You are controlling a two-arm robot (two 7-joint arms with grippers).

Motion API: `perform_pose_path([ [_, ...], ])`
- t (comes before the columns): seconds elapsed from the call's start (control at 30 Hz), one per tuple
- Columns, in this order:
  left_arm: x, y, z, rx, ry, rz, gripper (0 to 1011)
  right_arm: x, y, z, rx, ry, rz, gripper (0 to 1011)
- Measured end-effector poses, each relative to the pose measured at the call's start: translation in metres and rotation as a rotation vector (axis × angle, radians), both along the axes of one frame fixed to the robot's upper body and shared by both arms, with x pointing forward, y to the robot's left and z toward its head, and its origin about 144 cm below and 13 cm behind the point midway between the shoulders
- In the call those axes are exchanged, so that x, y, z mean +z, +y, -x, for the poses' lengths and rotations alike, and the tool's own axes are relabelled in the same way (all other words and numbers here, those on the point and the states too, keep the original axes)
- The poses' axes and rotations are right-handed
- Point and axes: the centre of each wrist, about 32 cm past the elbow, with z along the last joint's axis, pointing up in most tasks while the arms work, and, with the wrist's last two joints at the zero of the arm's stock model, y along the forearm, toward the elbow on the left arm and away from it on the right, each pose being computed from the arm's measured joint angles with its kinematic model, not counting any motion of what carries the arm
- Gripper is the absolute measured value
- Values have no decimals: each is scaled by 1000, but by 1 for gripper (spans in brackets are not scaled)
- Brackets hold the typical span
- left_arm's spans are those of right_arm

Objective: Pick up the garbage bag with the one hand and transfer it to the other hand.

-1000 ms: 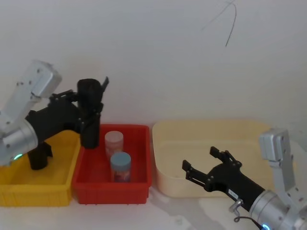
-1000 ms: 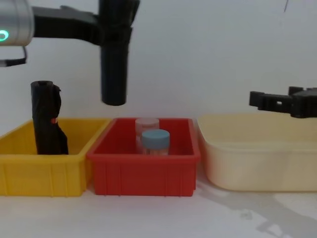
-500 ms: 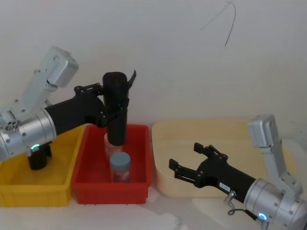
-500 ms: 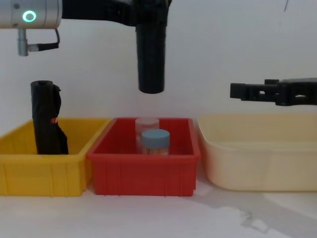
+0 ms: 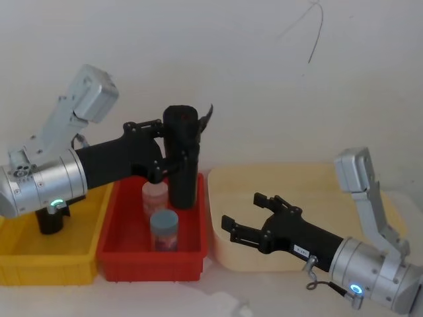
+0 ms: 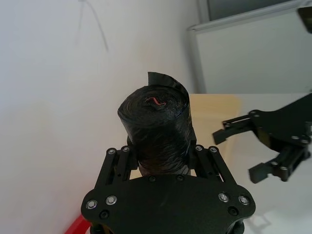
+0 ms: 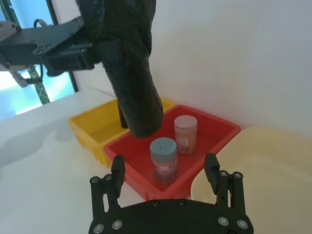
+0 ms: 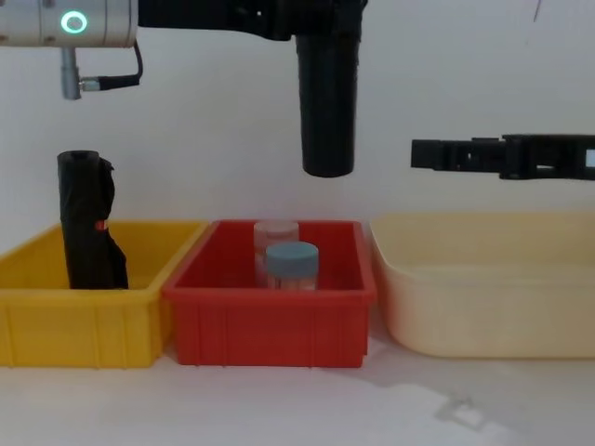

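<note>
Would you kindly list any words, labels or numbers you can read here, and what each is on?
Nothing here reads clearly.
White sticker on the right gripper: too small to read.
Label on the blue-lidded jar: blurred.
Label on the pink-lidded jar: blurred.

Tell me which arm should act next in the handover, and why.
Right. The left pincer grips the garbage bag upright above the red bin. The right pincer is open, empty, level with the bag's lower part and short of it, so it likely should close in and take it.
</note>
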Motion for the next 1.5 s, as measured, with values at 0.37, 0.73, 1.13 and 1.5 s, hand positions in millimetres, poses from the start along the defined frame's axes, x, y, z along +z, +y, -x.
perform_pose_path([
  [0.37,-2,-4,-5,-71,5,-25,513,0,3,-3,15,6,-20,1001],
  [0.73,-7,-9,-10,-121,11,-41,513,-3,8,-3,39,18,-39,1001],
  [1.13,-10,-14,-14,-159,18,-45,513,-9,20,1,94,45,-48,1001],
  [1.5,-10,-17,-15,-192,28,-49,513,-15,28,-1,116,60,-49,1001],
])
